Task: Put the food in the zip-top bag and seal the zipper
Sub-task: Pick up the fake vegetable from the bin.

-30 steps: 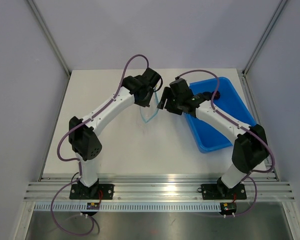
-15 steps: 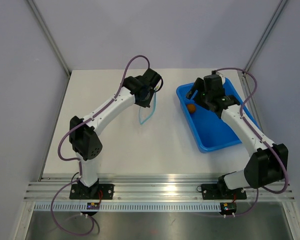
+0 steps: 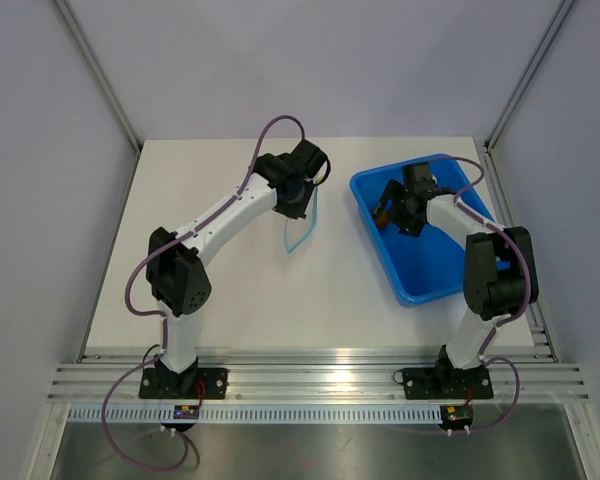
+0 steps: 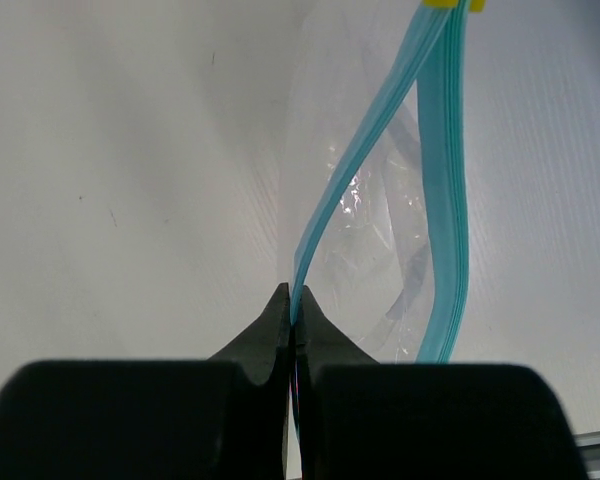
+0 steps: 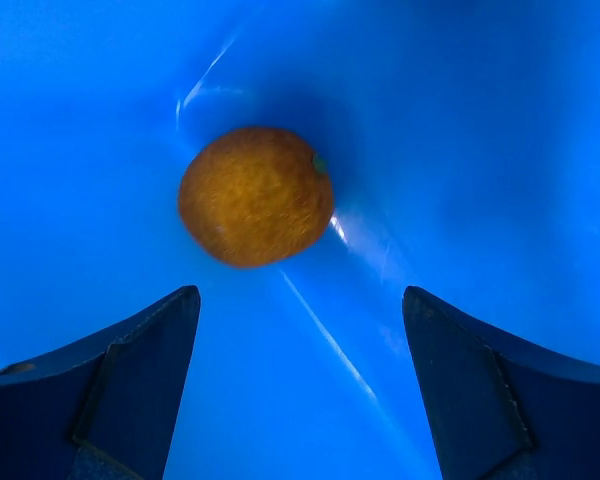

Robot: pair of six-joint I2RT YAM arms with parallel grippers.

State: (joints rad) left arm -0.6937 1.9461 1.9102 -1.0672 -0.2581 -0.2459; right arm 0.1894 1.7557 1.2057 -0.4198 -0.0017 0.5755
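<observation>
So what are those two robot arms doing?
They are packing food into a bag. The left end effector is shut on the clear bag, pinching one side of its zipper so the mouth gapes open. The right end effector is down in the blue tray, open wide and pointed at the orange fruit. It is not touching the fruit yet, so that piece is not in the bag.

No writing, number or brand can be read in any view; the left tag (image 3: 187, 411) and the right tag (image 3: 457, 415) on the near rail (image 3: 320, 380) are too small to make out.
</observation>
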